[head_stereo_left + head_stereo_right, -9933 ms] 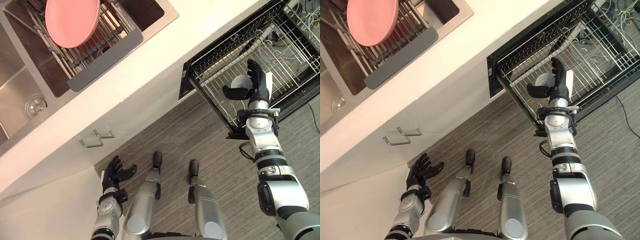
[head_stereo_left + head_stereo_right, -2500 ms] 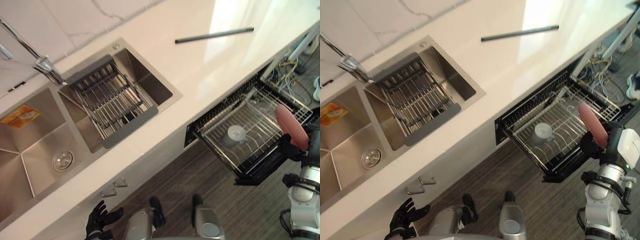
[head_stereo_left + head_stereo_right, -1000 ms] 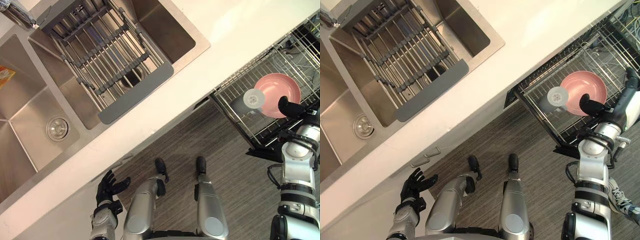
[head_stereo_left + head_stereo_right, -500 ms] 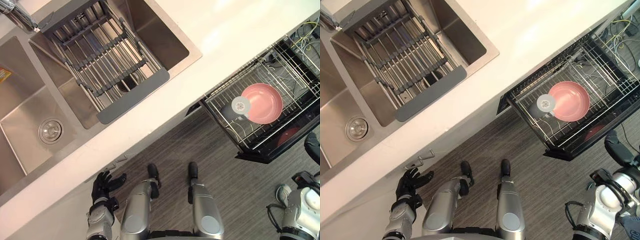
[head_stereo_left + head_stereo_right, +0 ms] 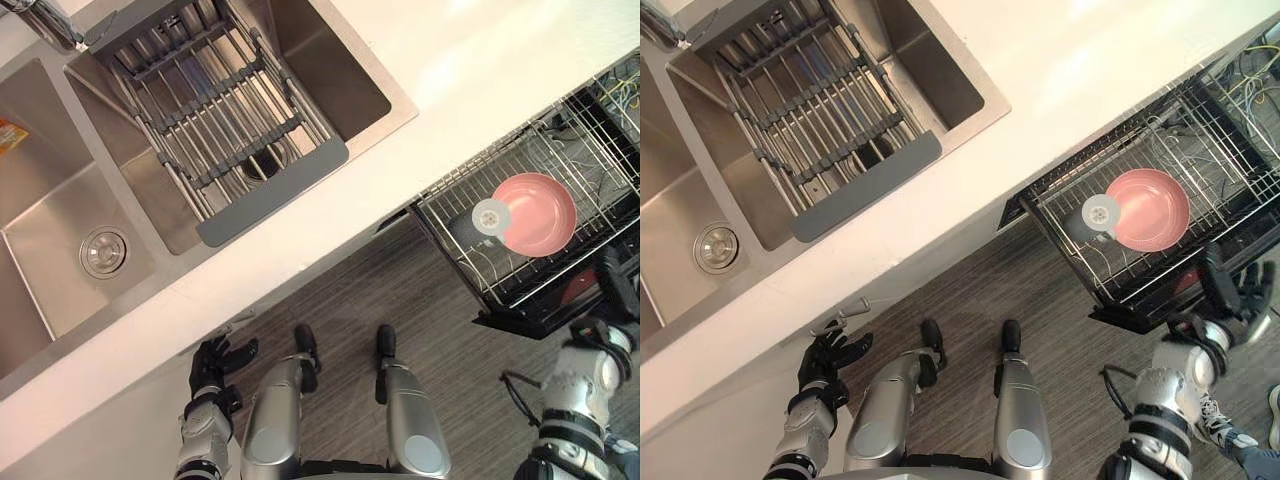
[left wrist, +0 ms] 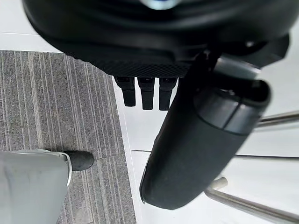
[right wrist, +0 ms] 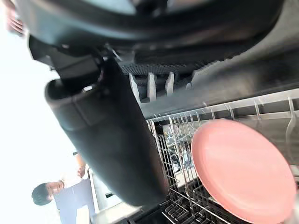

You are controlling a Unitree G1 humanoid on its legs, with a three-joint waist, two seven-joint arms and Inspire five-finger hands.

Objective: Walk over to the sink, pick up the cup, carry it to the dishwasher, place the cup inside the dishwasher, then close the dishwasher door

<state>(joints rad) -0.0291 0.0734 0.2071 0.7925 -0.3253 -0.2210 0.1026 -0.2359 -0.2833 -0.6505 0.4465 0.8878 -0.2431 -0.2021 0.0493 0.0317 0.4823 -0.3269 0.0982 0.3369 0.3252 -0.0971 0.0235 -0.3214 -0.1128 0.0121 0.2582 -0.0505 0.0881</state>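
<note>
A grey cup [image 5: 488, 216] rests in the pulled-out dishwasher rack [image 5: 445, 250], its pale round end towards me, touching a pink plate [image 5: 537, 213] that lies beside it. My right hand [image 5: 1228, 284] is open, fingers pointing up, just outside the rack's front corner and apart from the cup. In the right wrist view the thumb [image 7: 107, 140] stands before the pink plate [image 7: 243, 170], and nothing is in the hand. My left hand [image 5: 212, 361] hangs open low beside the white cabinet front.
A double steel sink [image 5: 60, 200] is set in the white counter [image 5: 450, 60], with a slatted drying rack [image 5: 215, 110] over its right basin. Cabinet handles [image 5: 840, 318] stick out below. Grey plank floor [image 5: 400, 290] lies before the dishwasher. A person [image 7: 46, 193] stands to my right.
My right hand has risen from the right edge of the view to the rack's front corner. The pink plate, earlier in that hand, now lies in the rack. The camera has shifted a little.
</note>
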